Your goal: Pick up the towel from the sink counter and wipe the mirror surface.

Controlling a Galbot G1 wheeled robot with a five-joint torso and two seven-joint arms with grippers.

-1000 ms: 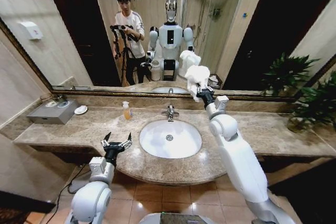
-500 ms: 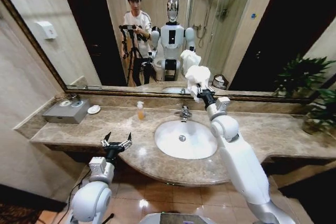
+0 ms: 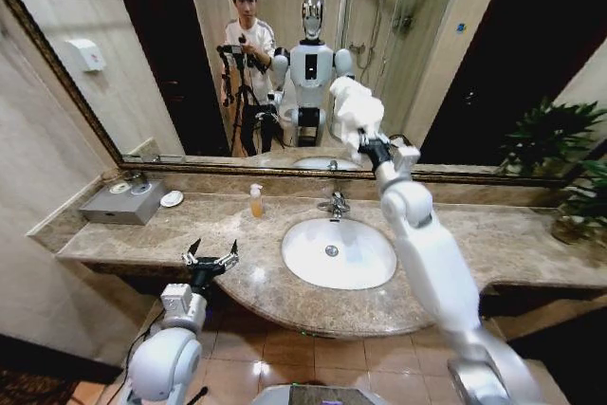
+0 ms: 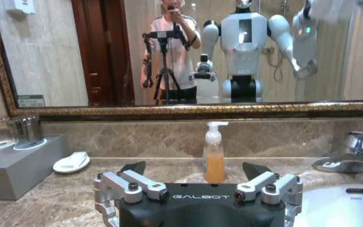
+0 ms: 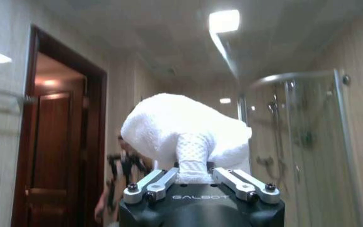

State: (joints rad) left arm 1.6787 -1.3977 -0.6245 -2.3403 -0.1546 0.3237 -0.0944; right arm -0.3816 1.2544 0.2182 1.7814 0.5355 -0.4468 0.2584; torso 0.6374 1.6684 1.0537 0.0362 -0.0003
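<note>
right gripper (image 3: 365, 142) presses towel (image 3: 353, 111) to mirror (image 3: 455, 64) above sink counter (image 3: 493, 239).

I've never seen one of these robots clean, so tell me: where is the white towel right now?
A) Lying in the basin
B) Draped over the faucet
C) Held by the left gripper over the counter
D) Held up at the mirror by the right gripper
D: the right gripper is shut on the towel and holds it up against the mirror, while the left gripper hangs open and empty by the counter's front edge.
</note>
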